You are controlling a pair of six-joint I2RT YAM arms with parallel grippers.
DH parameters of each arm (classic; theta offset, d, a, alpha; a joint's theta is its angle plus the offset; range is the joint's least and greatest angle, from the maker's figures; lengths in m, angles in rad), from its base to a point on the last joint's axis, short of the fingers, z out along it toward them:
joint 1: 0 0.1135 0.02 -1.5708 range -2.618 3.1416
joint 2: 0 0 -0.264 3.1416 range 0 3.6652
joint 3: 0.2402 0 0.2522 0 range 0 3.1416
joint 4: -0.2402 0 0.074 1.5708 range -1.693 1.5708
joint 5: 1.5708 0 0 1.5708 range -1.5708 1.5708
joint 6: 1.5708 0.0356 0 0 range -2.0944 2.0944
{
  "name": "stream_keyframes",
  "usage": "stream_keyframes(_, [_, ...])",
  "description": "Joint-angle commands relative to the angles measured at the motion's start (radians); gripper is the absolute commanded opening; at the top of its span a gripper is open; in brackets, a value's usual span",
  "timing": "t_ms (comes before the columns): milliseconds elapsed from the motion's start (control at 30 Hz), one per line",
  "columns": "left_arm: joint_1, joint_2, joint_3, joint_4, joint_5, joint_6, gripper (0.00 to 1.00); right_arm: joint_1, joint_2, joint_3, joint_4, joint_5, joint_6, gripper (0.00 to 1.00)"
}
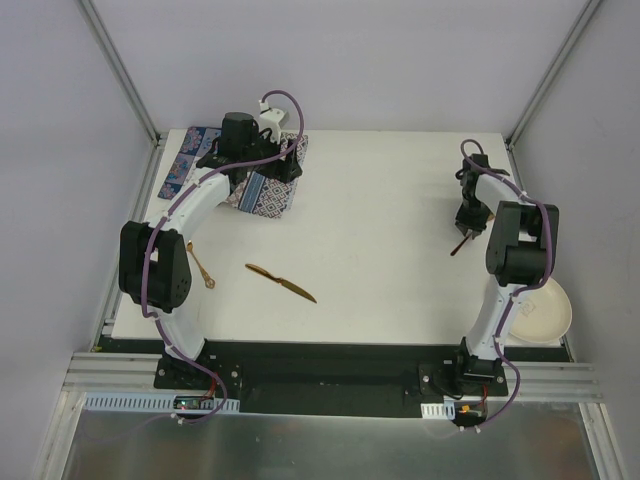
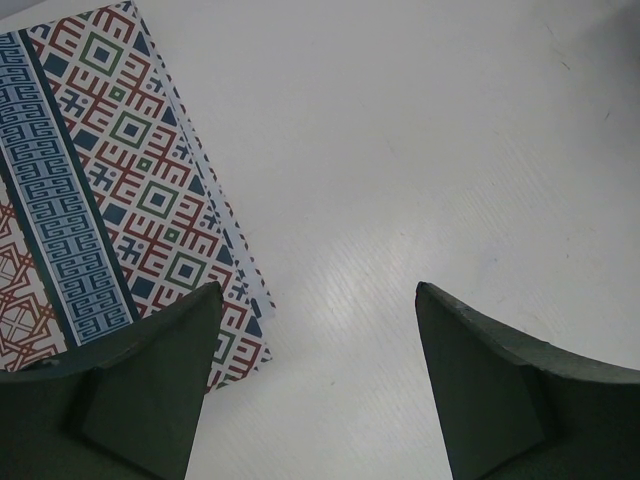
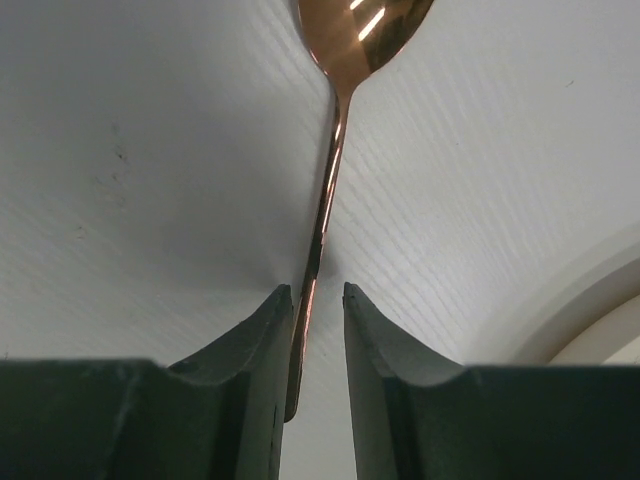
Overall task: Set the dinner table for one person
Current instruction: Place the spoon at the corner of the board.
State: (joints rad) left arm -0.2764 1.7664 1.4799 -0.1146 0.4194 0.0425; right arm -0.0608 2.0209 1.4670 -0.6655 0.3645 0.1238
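Right gripper (image 3: 316,290): the two fingers are drawn close together on the handle of a copper spoon (image 3: 330,150), which runs straight from between them towards 12 o'clock in the right wrist view. The spoon's bowl is cut off by the top edge. Whether the spoon rests on the table (image 3: 150,150) or is lifted cannot be told. A curved white rim (image 3: 600,300) shows at 4 o'clock.

Top view, near to far, with clock directions taken from the table's centre. The table (image 1: 380,200) is the large white top that fills the middle of the view, with frame rails at its edges. A white bowl (image 1: 540,310) sits at 4 o'clock, at the near right corner beside the right arm. A copper knife (image 1: 280,282) lies flat at 7 o'clock, set on a diagonal. A small copper utensil (image 1: 199,265) lies at 8 o'clock, partly hidden by the left arm's elbow; its kind cannot be told. The right gripper (image 1: 466,232) is at 3 o'clock with the spoon (image 1: 460,243) under it. A patterned mat (image 1: 265,198) lies at 11 o'clock.

Left gripper (image 1: 262,168): it hangs over the mat at 11 o'clock. In the left wrist view the gripper (image 2: 318,290) is spread wide and empty. One finger (image 2: 150,390) is above the mat's (image 2: 130,150) edge and the other is above bare table (image 2: 400,150).
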Motion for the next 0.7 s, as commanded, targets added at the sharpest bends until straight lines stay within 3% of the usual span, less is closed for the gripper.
stream_keyframes(0, [-0.01,-0.038,0.011,0.009,0.002,0.017,0.77,-0.011,-0.019,-0.016,-0.019,0.008,0.056,0.3])
stream_keyframes(467, [-0.01,-0.03,0.025,0.009,0.019,0.004,0.77,-0.034,-0.034,-0.066,-0.063,0.03,0.099,0.26])
stream_keyframes(667, [-0.01,-0.036,0.03,0.009,0.03,-0.001,0.77,-0.05,-0.053,-0.108,-0.057,0.034,0.097,0.16])
